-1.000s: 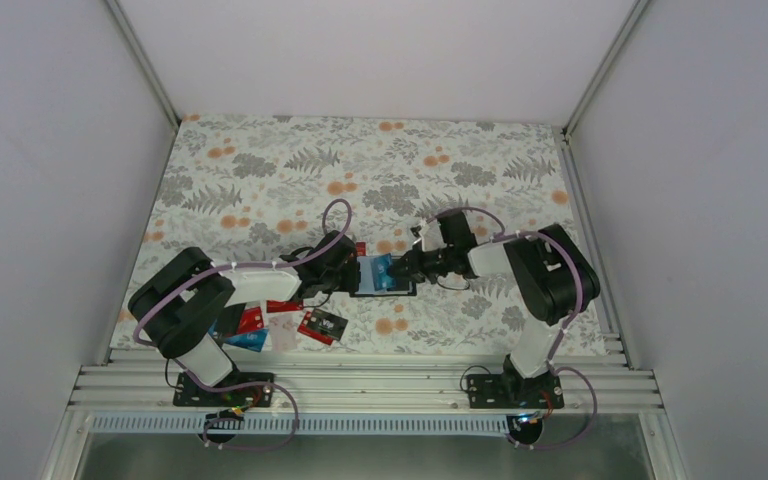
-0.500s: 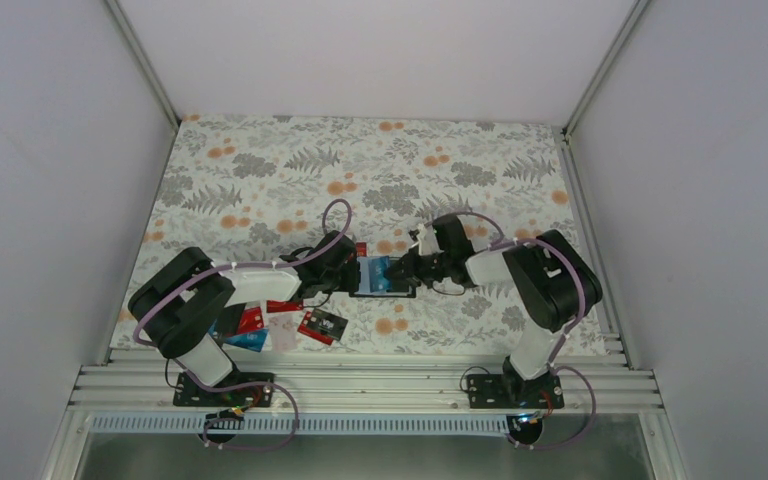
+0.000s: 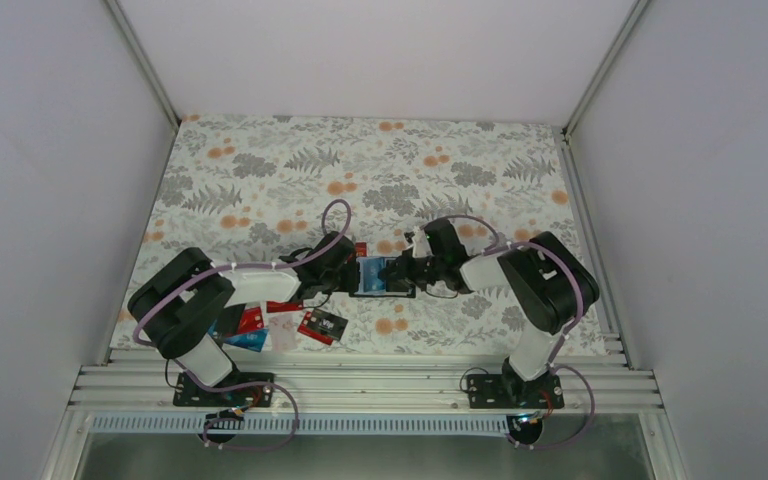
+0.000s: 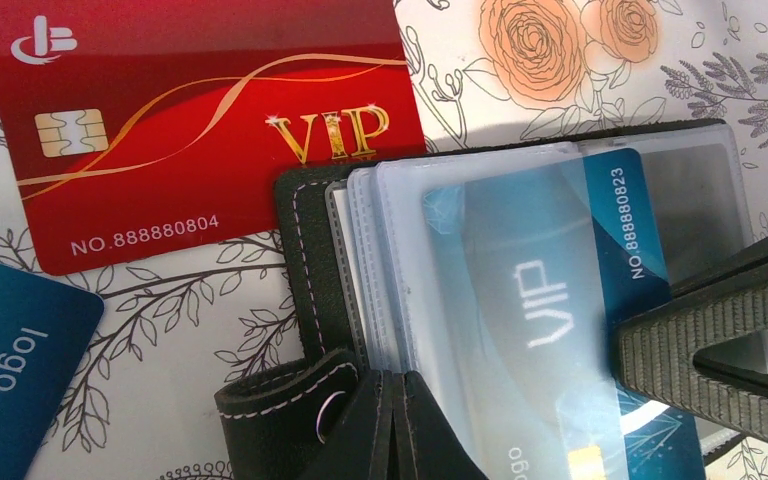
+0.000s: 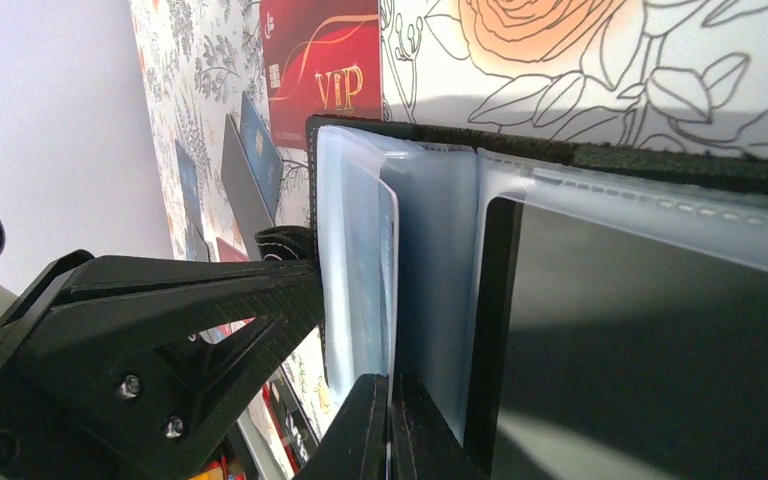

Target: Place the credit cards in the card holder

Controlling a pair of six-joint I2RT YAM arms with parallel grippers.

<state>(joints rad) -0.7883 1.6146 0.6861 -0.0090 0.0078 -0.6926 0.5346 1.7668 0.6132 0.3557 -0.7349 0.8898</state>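
Observation:
The card holder point(image 3: 396, 290) point(image 4: 305, 235) lies open on the flowered table, its clear sleeves fanned out. A blue VIP credit card point(image 3: 375, 273) point(image 4: 560, 300) sits partly inside a sleeve. My right gripper point(image 3: 407, 272) point(image 5: 390, 430) is shut on that card's right edge; its ribbed fingers point(image 4: 700, 340) show in the left wrist view. My left gripper point(image 3: 345, 276) point(image 4: 397, 430) is shut at the holder's left edge, on the clear sleeves beside the strap point(image 4: 280, 400). A red VIP card point(image 4: 200, 120) point(image 3: 360, 247) point(image 5: 325, 70) lies flat just behind the holder.
More cards lie in a loose pile point(image 3: 255, 328) under the left arm, with a dark card point(image 3: 322, 324) beside it. Another blue card point(image 4: 10, 360) lies left of the holder. Side walls and a metal rail point(image 3: 360, 385) bound the table.
My right gripper has moved left towards the left gripper, sliding the blue card further over the holder. The left gripper has stayed put.

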